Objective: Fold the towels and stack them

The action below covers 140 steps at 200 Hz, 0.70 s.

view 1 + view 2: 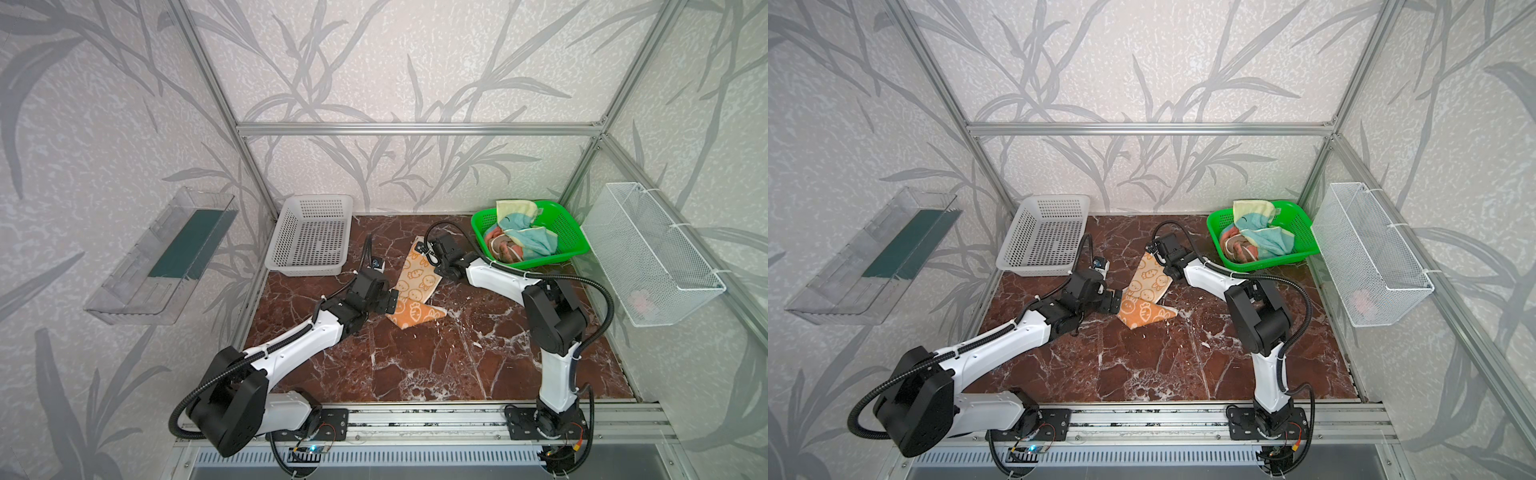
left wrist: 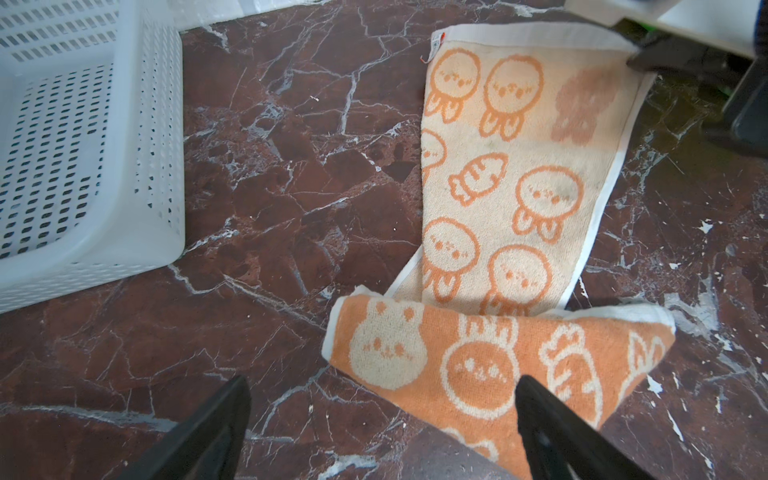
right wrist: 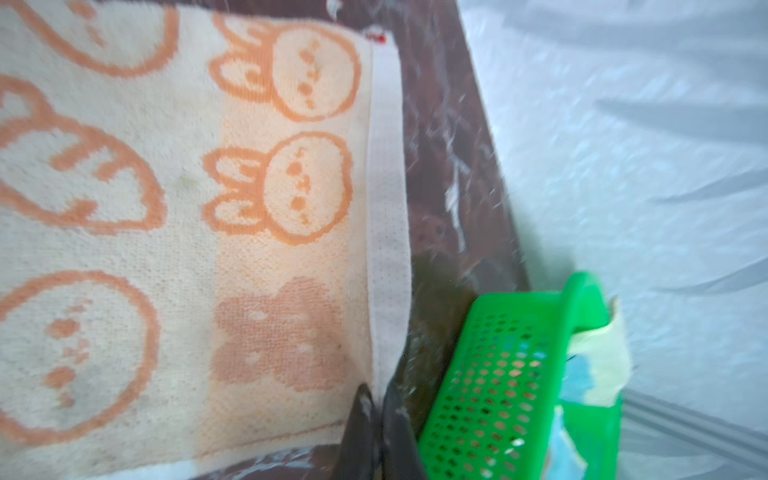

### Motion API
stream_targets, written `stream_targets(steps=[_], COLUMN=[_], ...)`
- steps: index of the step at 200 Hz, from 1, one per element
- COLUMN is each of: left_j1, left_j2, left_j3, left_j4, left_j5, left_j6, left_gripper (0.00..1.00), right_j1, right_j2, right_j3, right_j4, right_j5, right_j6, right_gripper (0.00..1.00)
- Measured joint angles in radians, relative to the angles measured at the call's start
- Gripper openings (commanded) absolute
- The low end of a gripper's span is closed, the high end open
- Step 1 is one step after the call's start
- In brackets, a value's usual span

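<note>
An orange towel [image 1: 415,286] with white bunnies and carrots lies in the middle of the table in both top views. Its far part shows the pale reverse [image 2: 511,187], and its near end is folded over, orange face up [image 2: 478,374]. My right gripper [image 3: 380,399] is shut on the white hem at the towel's far corner [image 1: 424,248]. My left gripper [image 2: 382,382] stands open at the near folded end [image 1: 1117,301], with one finger [image 2: 540,415] over the orange cloth. Two more towels, pale yellow with teal [image 1: 521,228] and salmon-pink [image 1: 500,249], lie bunched in the green basket.
A white perforated basket [image 1: 309,237] stands at the back left. The green basket [image 1: 577,232] stands at the back right, close to my right gripper. A wire basket [image 1: 656,253] hangs on the right wall and a clear shelf [image 1: 162,253] on the left wall.
</note>
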Motion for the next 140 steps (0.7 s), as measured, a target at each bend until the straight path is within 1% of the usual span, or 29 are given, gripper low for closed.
stream_targets(steps=[12,30,46,66,94,108,117,125,140], left_j1=[0.000,0.007,0.014,0.032,0.088,0.121,0.145,0.160,0.181], left_j2=[0.000,-0.005,-0.022,-0.060,-0.123,-0.144,-0.159,-0.167,-0.181], left_j3=[0.001,0.001,0.001,0.001,0.001,0.001,0.001,0.001,0.001], left_j4=[0.000,-0.001,-0.001,0.000,0.005,0.006,0.006,0.007,0.014], left_j5=[0.000,0.000,0.001,-0.001,0.005,0.017,0.034,0.043,0.062], left_j6=[0.004,0.011,0.015,0.017,0.015,0.014,0.014,0.014,0.014], left_gripper=[0.99,0.99,0.99,0.99,0.99,0.99,0.99,0.99,0.99], right_j1=[0.002,0.003,0.003,-0.002,-0.020,-0.033,-0.048,-0.055,-0.075], right_j2=[-0.003,-0.010,-0.035,-0.086,-0.167,-0.199,-0.237,-0.257,-0.318], right_j3=[0.031,0.071,0.076,0.069,0.078,0.092,0.093,0.093,0.085], right_j4=[0.031,0.076,0.117,0.177,0.164,0.140,0.109,0.087,0.028], right_j5=[-0.005,-0.033,-0.080,-0.177,-0.330,-0.398,-0.472,-0.505,-0.607], right_j6=[-0.091,-0.192,-0.280,-0.388,-0.444,-0.447,-0.445,-0.444,-0.441], right_gripper=[0.00,0.00,0.00,0.00,0.00,0.00,0.00,0.00,0.00])
